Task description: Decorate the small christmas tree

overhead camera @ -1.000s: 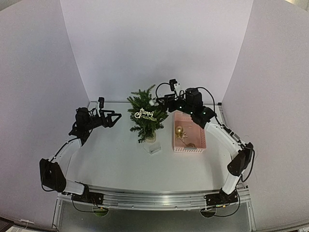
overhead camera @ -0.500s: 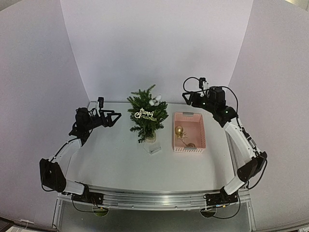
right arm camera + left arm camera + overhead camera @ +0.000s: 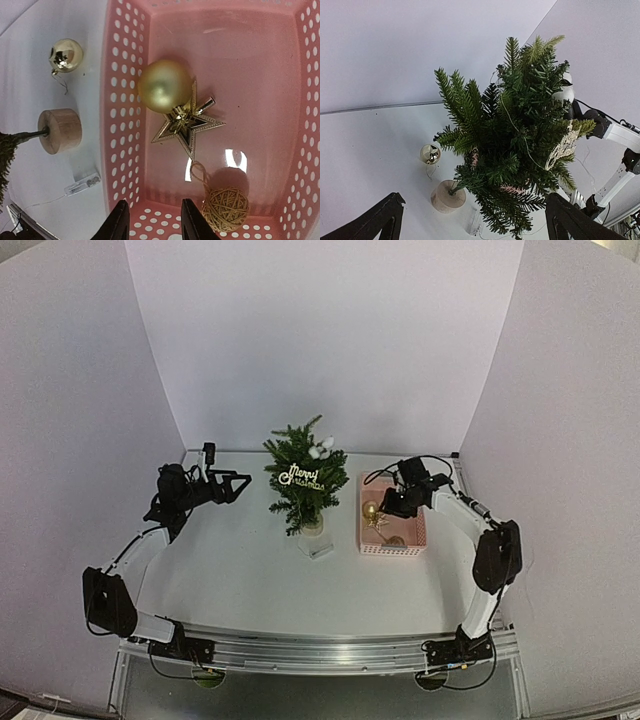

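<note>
The small christmas tree [image 3: 303, 492] stands upright on the bench [image 3: 240, 565], just left of the pink basket [image 3: 121, 125], and carries a "Merry Christmas" sign [image 3: 300, 478]. The left tool [image 3: 243, 487] hovers left of the tree, jaws wide and empty. The right tool [image 3: 151, 221] hangs over the basket, jaws narrowly parted and holding nothing, above a gold ball [image 3: 164, 86], gold star [image 3: 189, 125] and twine ball [image 3: 225, 206].

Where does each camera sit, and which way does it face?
Top external: high behind, looking down on the table; both arms show.
Left wrist: on the left arm, facing the small christmas tree; left fingers show.
Right wrist: on the right arm, looking down into the pink basket; right fingers show.
Wrist views share the wooden base and gold bauble.
</note>
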You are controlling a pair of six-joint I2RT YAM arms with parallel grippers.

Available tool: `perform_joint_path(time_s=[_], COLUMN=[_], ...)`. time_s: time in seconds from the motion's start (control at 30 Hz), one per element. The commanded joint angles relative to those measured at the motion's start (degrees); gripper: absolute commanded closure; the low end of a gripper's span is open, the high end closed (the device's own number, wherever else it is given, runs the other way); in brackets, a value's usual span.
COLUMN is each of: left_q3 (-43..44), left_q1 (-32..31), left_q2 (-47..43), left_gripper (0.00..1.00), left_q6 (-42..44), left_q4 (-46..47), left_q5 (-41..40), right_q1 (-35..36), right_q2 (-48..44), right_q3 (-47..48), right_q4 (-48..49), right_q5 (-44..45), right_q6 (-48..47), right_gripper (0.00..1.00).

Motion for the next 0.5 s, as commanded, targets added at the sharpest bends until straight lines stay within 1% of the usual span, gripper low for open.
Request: perform_joint_path(time_s=[0.0,0.13,0.33,0.47], left_q3=[0.9,1.2,1.6,1.5], left_q1=[0.3,0.3,0.3,0.3], left_q2=[1.0,1.4,2.3,2.3], left_gripper=[0.01,0.01,0.0,0.0], left_q6=[0.0,0.0,-0.3,-0.3], left_q4=[0.9,1.0,1.1,1.2], left_q5=[-0.6,-0.5,0.0,0.0], right_q1=[1.7,2.2,2.2,2.2], right_q2=[4.7,8.3,13.8,15.8], right_q3=[3.1,3.9,7.6,9.3], right_q4=[-1.6,-1.5,-1.4,-1.5], right_q5=[1.8,3.9,4.1,5.4], right_q6=[6.4,8.8,8.4,7.5], right_gripper=[0.66,0.65,0.67,0.75])
